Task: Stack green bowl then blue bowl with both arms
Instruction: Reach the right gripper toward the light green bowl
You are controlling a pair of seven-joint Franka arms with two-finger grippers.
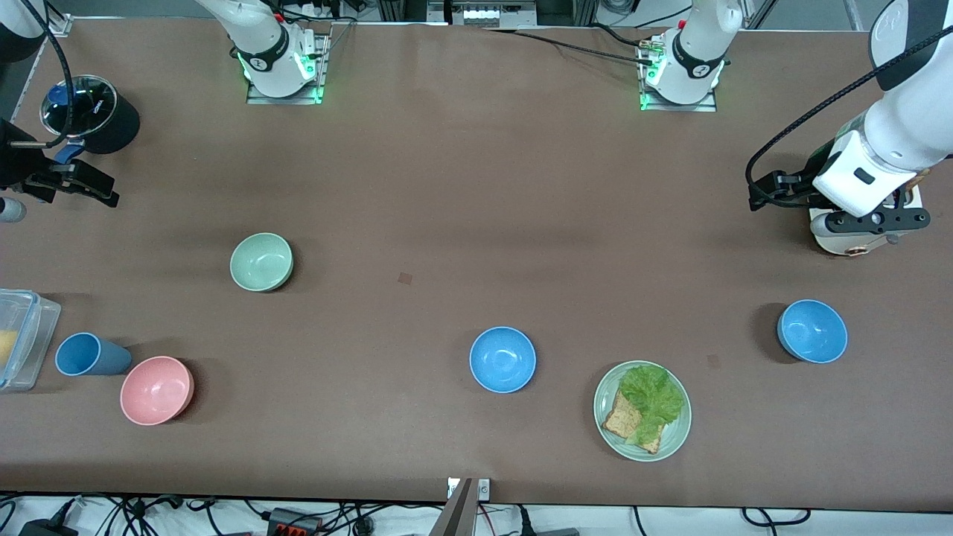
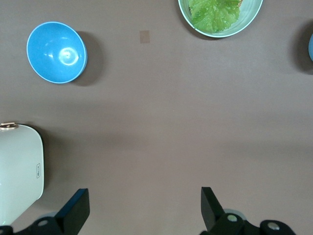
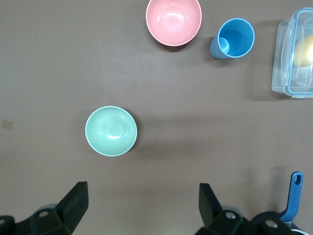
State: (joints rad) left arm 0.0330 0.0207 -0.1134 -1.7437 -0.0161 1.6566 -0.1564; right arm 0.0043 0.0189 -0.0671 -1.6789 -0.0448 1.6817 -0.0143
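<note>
The green bowl (image 1: 261, 261) stands upright and empty toward the right arm's end of the table; it also shows in the right wrist view (image 3: 111, 130). One blue bowl (image 1: 502, 359) sits mid-table near the front camera. A second blue bowl (image 1: 812, 330) sits toward the left arm's end and shows in the left wrist view (image 2: 56, 51). My right gripper (image 1: 82, 186) (image 3: 142, 200) is open and empty, up over the table's edge at the right arm's end. My left gripper (image 1: 878, 222) (image 2: 144, 205) is open and empty, over a white object (image 1: 845, 237).
A pale-green plate (image 1: 607, 387) with bread and lettuce lies between the two blue bowls, nearer the camera. A pink bowl (image 1: 157, 389), a blue tumbler (image 1: 83, 354) and a clear plastic box (image 1: 18, 339) sit at the right arm's end. A black pot (image 1: 89, 112) stands near the right gripper.
</note>
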